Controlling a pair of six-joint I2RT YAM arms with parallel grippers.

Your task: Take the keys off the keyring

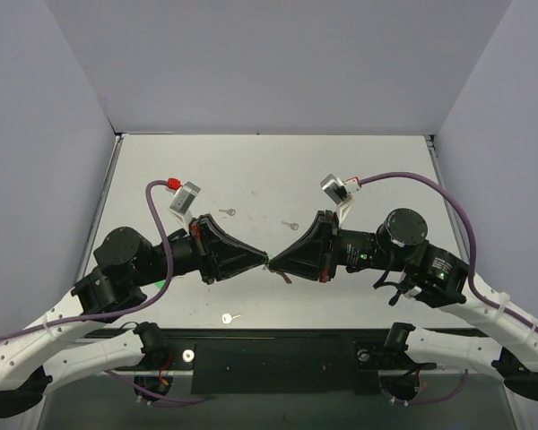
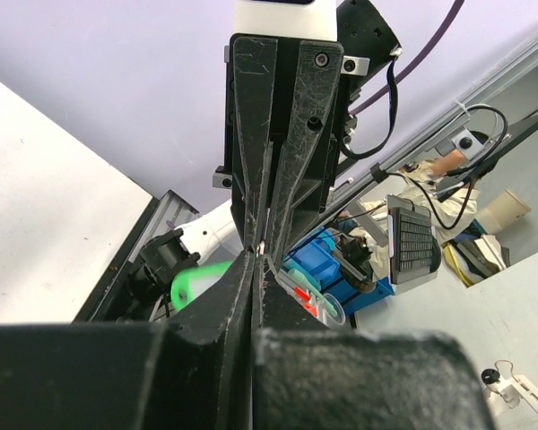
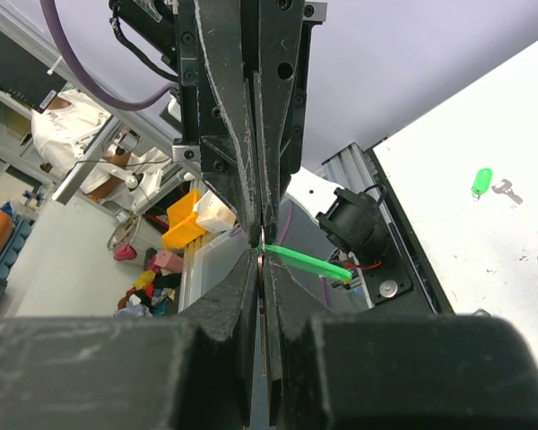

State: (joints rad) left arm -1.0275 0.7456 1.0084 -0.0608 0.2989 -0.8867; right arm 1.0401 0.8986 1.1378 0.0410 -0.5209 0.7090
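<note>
My two grippers meet tip to tip above the table's middle, the left gripper (image 1: 264,261) and the right gripper (image 1: 277,262). Both are shut. The light-green tag of the keyring (image 3: 309,259) sticks out edge-on from where the tips meet. It also shows as a blurred green shape in the left wrist view (image 2: 197,282). In the left wrist view a bit of silver metal shows where the left gripper's tips meet the right gripper's tips. A thin silver strip, which looks like a key, sits between the jaws of the right gripper (image 3: 262,253). The ring itself is hidden.
Loose silver keys lie on the table at the back (image 1: 228,212) and back middle (image 1: 290,225). A brighter green tag (image 3: 481,182) with a key (image 3: 505,189) lies near the front edge, also in the top view (image 1: 229,318). Grey walls enclose the table.
</note>
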